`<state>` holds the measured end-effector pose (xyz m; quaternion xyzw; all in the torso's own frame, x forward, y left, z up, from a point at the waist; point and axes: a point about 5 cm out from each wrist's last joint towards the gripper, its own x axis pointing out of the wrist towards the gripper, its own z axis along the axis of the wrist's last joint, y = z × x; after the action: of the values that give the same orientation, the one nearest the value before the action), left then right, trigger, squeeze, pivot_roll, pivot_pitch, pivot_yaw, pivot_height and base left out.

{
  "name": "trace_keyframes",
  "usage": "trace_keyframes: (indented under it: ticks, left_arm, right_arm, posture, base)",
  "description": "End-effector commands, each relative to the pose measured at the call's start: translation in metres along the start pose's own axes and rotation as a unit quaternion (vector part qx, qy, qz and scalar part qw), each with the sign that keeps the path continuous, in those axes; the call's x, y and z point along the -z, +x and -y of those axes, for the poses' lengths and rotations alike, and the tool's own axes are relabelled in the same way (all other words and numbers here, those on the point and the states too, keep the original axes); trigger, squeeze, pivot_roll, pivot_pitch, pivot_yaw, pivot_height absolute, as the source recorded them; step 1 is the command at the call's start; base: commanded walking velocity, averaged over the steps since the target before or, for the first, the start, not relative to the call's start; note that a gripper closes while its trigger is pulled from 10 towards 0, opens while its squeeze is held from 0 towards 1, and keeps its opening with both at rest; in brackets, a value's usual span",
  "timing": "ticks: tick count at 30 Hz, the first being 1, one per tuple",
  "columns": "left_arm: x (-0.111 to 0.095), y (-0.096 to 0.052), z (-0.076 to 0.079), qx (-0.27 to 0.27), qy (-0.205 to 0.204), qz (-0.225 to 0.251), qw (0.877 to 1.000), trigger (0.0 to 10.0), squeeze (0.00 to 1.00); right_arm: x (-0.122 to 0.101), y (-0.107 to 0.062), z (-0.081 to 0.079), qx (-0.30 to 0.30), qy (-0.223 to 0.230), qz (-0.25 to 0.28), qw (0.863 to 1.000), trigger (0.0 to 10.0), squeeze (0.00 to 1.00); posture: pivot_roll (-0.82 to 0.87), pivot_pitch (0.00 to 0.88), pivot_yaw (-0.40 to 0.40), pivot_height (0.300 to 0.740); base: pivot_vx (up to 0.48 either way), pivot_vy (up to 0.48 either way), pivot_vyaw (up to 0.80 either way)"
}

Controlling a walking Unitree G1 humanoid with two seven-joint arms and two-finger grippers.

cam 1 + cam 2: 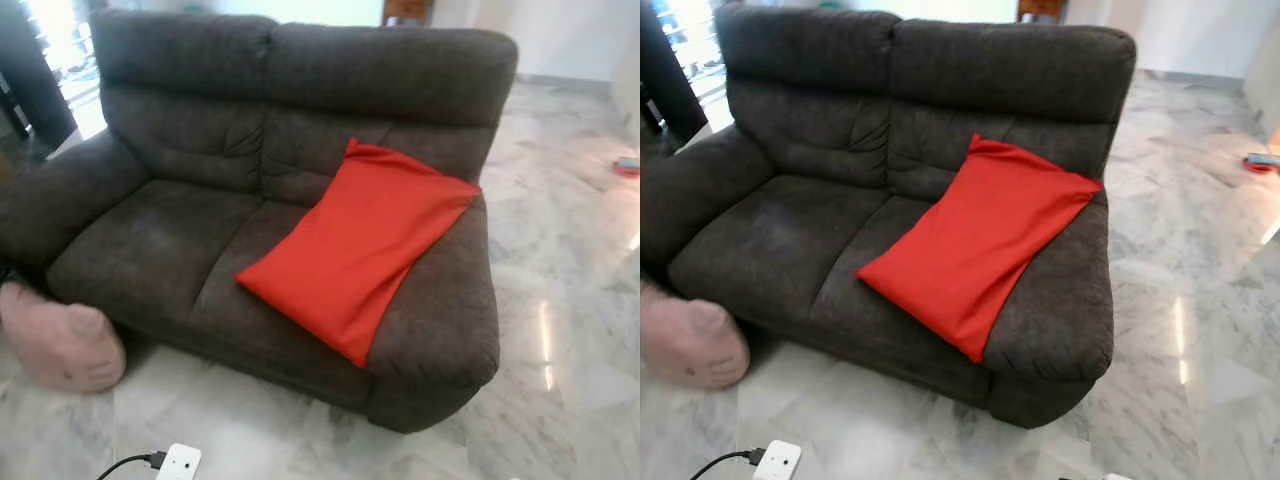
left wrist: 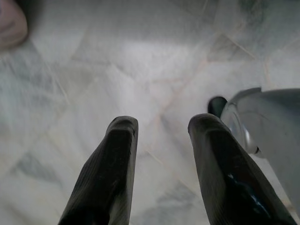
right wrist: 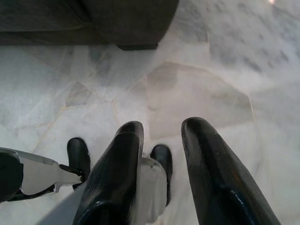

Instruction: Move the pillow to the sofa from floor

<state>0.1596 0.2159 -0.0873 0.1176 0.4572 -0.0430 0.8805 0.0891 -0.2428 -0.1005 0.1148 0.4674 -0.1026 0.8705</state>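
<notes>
I see the red pillow [image 1: 362, 247] lying tilted on the dark grey sofa [image 1: 190, 230], across its right seat and leaning onto the right armrest, well ahead of both my grippers. My left gripper [image 2: 159, 140] hangs over the marble floor [image 2: 140, 70], fingers spread and holding nothing. My right gripper [image 3: 161, 140] hangs likewise, fingers parted, with the sofa's base just beyond it. A pink cushion [image 1: 60, 340] sits on the floor by the sofa's left corner.

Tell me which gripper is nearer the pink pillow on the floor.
Left. The left gripper hangs open over the marble, with the pink pillow at its view's edge. The right gripper hangs open by the sofa's near corner.
</notes>
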Motion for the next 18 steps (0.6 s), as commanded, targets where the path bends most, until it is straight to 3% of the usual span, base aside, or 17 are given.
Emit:
trace_keyframes:
  ticks: [1, 18]
  left_arm:
    - [-0.0019, 0.0, -0.006, -0.008, -0.003, 0.001, 1.0, 10.0, 0.0]
    - [-0.0017, -0.0001, -0.0061, -0.008, -0.006, 0.001, 1.0, 10.0, 0.0]
  right_arm:
    - [0.0001, 0.0013, -0.0046, -0.005, 0.005, 0.001, 1.0, 10.0, 0.0]
    - [0.0001, 0.0013, -0.0043, -0.002, 0.002, 0.001, 1.0, 10.0, 0.0]
  posture:
    - [0.08, 0.0, 0.004, 0.74]
    - [0.08, 0.0, 0.005, 0.74]
  base:
    - [0.0, 0.48, 0.0]
    - [0.0, 0.48, 0.0]
